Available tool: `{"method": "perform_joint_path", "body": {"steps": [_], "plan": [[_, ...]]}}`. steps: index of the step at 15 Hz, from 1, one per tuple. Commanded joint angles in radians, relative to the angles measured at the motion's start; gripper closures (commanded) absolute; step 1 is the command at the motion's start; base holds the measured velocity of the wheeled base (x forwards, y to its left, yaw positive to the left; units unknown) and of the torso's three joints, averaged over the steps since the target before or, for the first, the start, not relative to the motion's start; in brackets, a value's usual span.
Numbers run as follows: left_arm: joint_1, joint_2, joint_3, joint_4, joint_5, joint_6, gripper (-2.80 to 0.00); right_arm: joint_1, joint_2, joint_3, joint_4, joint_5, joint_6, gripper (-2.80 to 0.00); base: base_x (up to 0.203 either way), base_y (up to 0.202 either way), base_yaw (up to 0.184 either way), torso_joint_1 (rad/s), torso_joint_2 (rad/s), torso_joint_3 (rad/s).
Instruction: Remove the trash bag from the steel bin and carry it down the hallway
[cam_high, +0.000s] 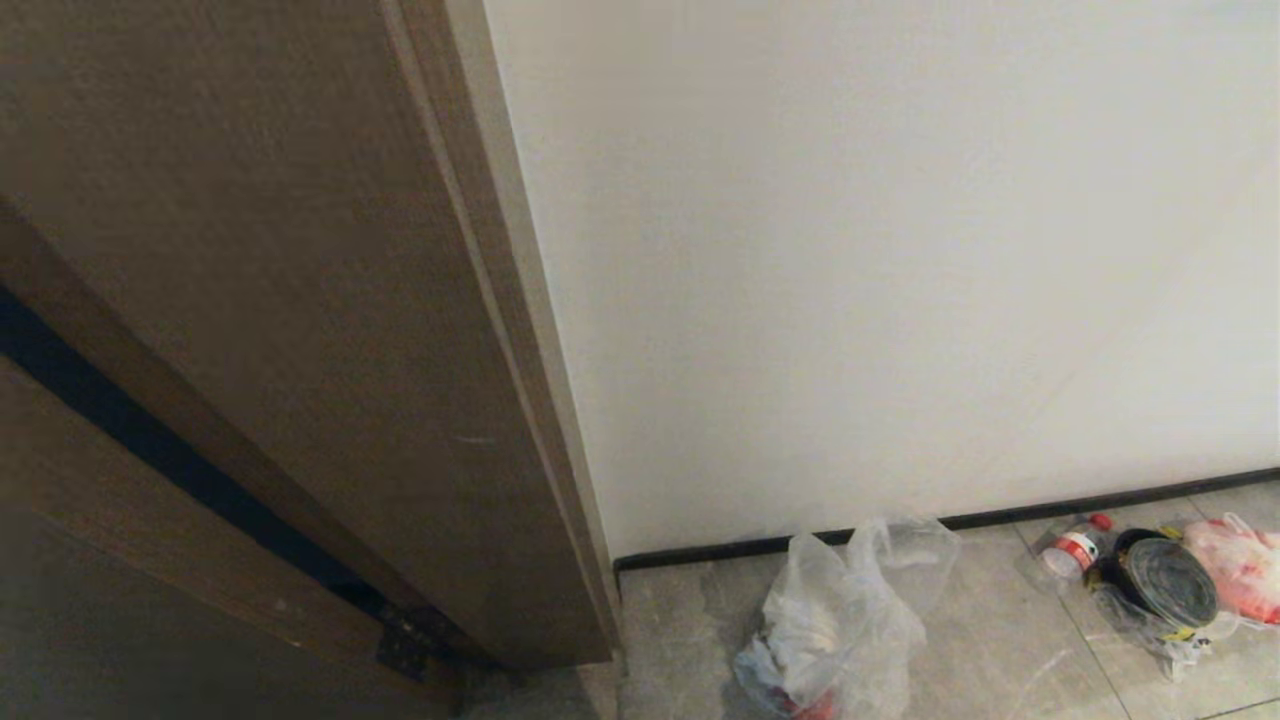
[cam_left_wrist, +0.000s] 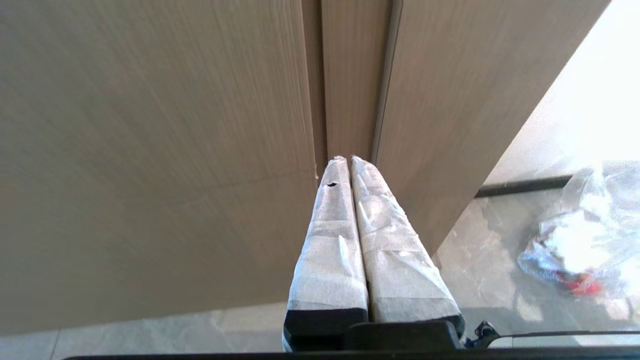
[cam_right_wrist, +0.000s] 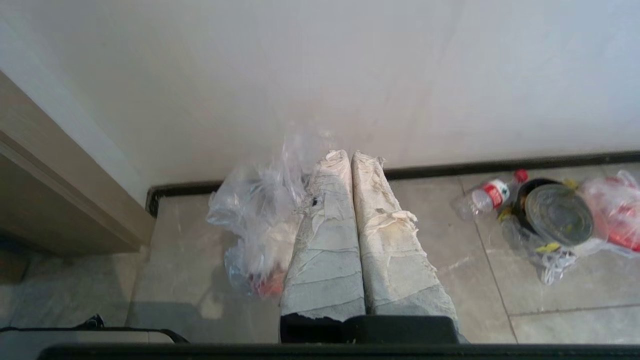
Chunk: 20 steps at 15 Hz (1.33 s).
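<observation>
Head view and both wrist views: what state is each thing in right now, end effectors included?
Clear crinkled plastic trash bag: on the tiled floor by the wall, slumped, held by nothing.
Clear plastic bottle with red cap: lying on its side.
Pink-red plastic bag: on the floor beside the skirting.
Brown wooden door: open.
Left end effector: shut, empty.
Right end effector: shut, empty.

1. The clear bag (cam_high: 840, 620) ran off my head view's lower edge, so its base was lost to me.
2. In my right wrist view the right gripper (cam_right_wrist: 350, 156) covered part of that bag.
3. The pink bag (cam_high: 1245, 565) was cut by the right edge.
4. I couldn't read the bottle (cam_high: 1075, 548) label; too small.
</observation>
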Motion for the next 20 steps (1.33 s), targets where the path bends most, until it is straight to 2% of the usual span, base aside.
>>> {"method": "perform_joint_path", "body": {"steps": [1,13,20], "plan": [[0.000,0.000,0.000,0.000,0.000,0.000,0.00,0.000,-0.001,0.002,0.000,0.000,0.000,0.00,0.000,0.000,0.000,0.003,0.01,0.208],[0.000,0.000,0.000,0.000,0.000,0.001,0.00,0.000,-0.001,0.002,0.000,0.000,0.000,0.00,0.000,0.000,0.000,0.003,0.00,0.200],[0.000,0.000,0.000,0.000,0.000,0.001,0.00,0.000,-0.001,0.002,0.000,0.001,0.000,0.00,0.000,0.000,0.000,0.002,0.00,0.030]]}}
